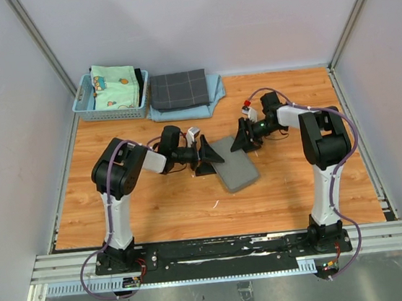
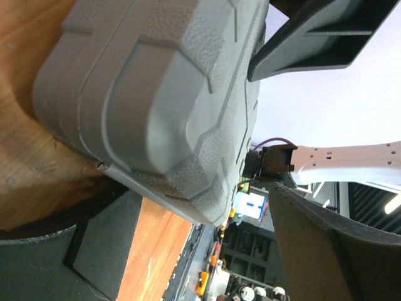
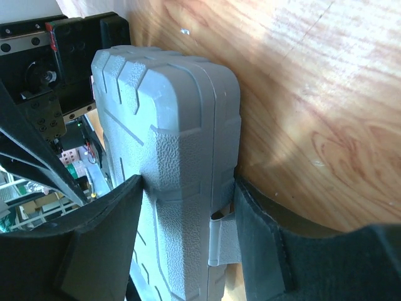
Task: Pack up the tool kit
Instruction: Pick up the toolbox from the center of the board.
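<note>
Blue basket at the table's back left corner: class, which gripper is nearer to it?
Left. The left gripper is in front of the basket and to its right, at the left end of the grey case; the right gripper is farther right, at the case's other end.

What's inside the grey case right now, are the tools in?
The tool kit case is closed; only its textured grey shell shows. Whatever is inside is hidden by the lid.

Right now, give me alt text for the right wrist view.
The closed grey tool kit case fills the middle, pinched across its thickness between the two black fingers of the right gripper. Wooden table shows beside it; a grey latch tab sits low on its edge.
</note>
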`<state>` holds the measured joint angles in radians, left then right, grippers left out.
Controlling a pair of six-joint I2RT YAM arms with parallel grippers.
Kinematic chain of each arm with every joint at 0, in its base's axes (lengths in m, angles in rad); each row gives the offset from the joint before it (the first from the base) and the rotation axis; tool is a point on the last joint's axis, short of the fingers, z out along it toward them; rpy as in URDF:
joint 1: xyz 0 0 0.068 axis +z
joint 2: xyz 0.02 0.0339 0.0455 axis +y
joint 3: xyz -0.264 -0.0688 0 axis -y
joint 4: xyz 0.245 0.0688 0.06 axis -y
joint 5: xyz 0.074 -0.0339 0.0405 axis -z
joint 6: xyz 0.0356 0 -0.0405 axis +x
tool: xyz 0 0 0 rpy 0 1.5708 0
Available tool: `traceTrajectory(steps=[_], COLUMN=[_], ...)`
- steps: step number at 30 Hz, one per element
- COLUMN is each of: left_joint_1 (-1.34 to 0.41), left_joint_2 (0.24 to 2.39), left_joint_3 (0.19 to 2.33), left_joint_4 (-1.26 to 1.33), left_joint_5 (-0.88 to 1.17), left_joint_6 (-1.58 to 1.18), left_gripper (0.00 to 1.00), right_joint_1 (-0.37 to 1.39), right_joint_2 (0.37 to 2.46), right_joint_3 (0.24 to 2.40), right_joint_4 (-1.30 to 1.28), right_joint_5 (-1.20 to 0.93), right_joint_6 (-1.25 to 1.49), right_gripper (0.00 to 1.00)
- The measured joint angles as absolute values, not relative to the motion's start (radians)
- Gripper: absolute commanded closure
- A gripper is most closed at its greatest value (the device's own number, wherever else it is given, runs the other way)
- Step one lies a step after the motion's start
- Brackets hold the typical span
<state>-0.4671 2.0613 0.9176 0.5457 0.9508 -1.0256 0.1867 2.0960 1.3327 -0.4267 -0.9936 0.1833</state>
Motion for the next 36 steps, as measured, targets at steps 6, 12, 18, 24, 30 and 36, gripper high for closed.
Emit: traceTrajectory(steps=[6,12,18,24,30,36], left_joint_1=[-0.468,-0.468,-0.471,-0.474,-0.474,-0.473], left_joint_2=[2.089,2.100,2.103,2.101,2.098,2.101], left_joint_3=[0.918,0.919,0.920,0.920,0.925,0.933], left_joint_4=[0.640,0.681,0.694,0.701,0.681,0.649], left_joint_5=[0.963,0.962,0.945,0.902,0.867,0.814], left_joint_6=[-1.074,-1.104,-1.119,-1.138,-1.151,-1.165], left_gripper=[0.13,0.13,0.14,0.14,0.23,0.35], right_joint_1=[0.181,0.180,0.181,0.190,0.201,0.220], right_joint_2=[2.096,2.096,2.104,2.117,2.119,2.120], right_joint_3=[1.328,1.318,1.319,1.333,1.336,1.325], right_joint_4=[-0.378,-0.334,-0.308,-0.299,-0.289,-0.302], right_joint_5=[-0.999,-1.004,-1.011,-1.013,-1.008,-1.025], right_joint_6=[0.184,0.202,0.221,0.251,0.276,0.304], right_gripper=[0.50,0.52,0.53,0.55,0.55,0.55])
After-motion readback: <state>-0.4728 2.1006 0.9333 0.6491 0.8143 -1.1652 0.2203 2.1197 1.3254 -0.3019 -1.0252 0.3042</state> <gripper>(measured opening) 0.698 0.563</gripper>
